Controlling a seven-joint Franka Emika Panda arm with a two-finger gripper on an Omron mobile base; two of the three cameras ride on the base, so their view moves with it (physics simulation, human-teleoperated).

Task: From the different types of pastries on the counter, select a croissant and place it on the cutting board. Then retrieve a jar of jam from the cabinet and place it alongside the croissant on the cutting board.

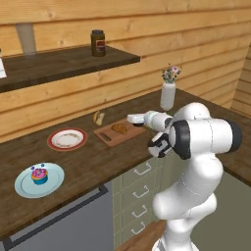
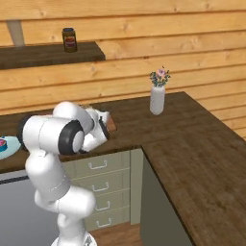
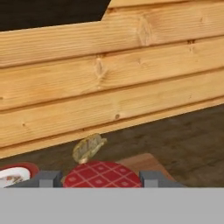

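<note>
In the hand view my gripper (image 3: pixel 99 179) is shut on the jar of jam (image 3: pixel 103 174), whose red checked top fills the gap between the two fingertips (image 3: pixel 43 178). From the left base view the gripper (image 1: pixel 135 119) hovers low over the right end of the cutting board (image 1: pixel 105 136) on the counter (image 1: pixel 98 164). The golden-brown croissant (image 1: pixel 119 128) lies on that board, just left of the gripper. A pink-frosted cupcake (image 1: pixel 39 175) stands on a light blue plate at the near left. The cabinet is in view below the counter.
A red-rimmed plate (image 1: pixel 67 138) lies left of the board, with a small pale yellow item (image 1: pixel 99 117) behind the board near the wall. A white vase with flowers (image 1: pixel 167 93) stands to the right. A dark brown jar (image 1: pixel 98 42) sits on the wall shelf.
</note>
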